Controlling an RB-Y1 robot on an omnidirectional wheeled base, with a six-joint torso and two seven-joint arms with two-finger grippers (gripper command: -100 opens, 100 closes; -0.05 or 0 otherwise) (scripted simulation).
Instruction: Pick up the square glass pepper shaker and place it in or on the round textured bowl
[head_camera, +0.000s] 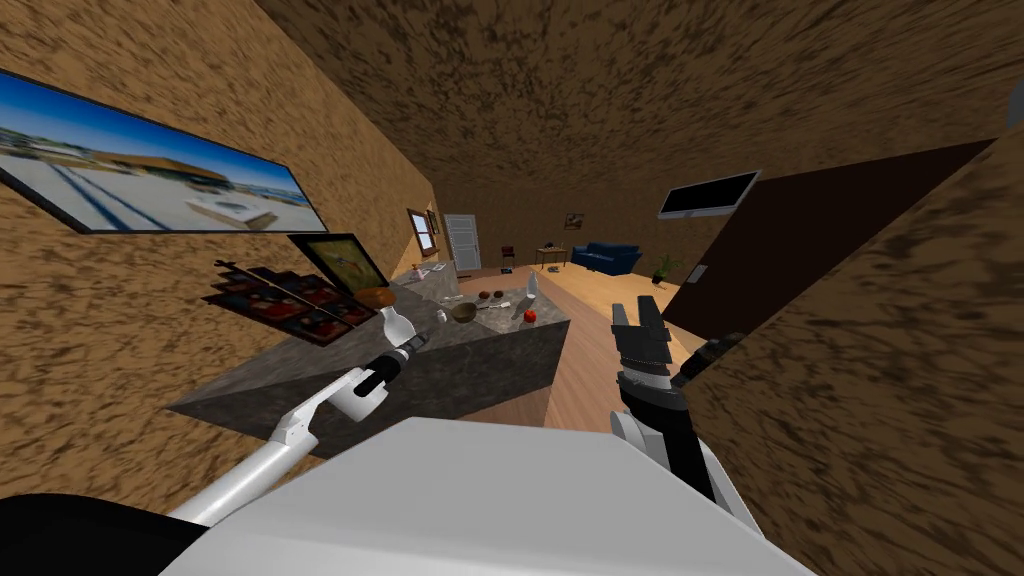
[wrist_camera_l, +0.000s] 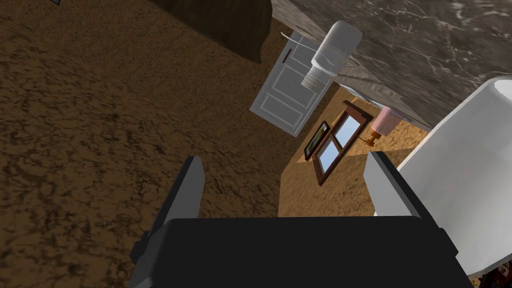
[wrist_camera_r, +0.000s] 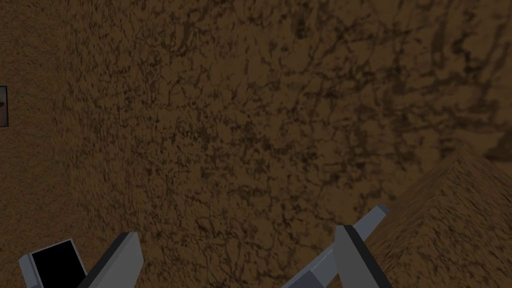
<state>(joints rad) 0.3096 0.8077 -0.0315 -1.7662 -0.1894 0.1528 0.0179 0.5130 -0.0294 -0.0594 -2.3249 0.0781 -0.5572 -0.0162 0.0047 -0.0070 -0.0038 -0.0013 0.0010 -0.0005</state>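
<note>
- First, head view: the left gripper (head_camera: 422, 340) is over the counter (head_camera: 260, 385), just beside a white jug (head_camera: 395, 325).
- The shaker (head_camera: 441, 316) stands on the counter just past that gripper, between it and the bowl (head_camera: 463, 311). It is near the bowl, not in it.
- A white bottle (head_camera: 532, 290) and a red item (head_camera: 530, 316) sit farther along the counter.
- The right gripper (head_camera: 636, 310) is raised off to the side of the counter, fingers apart.
- Next, left wrist view: the fingers (wrist_camera_l: 187, 185) are apart with nothing between them.
- The shaker is pale with a narrower cap end. It stands upright on the marbled top ahead of the fingertips, clear of them.
- The jug lies close against the outer side of one finger.
- Last, right wrist view: the fingers are spread wide and hold nothing.
</note>
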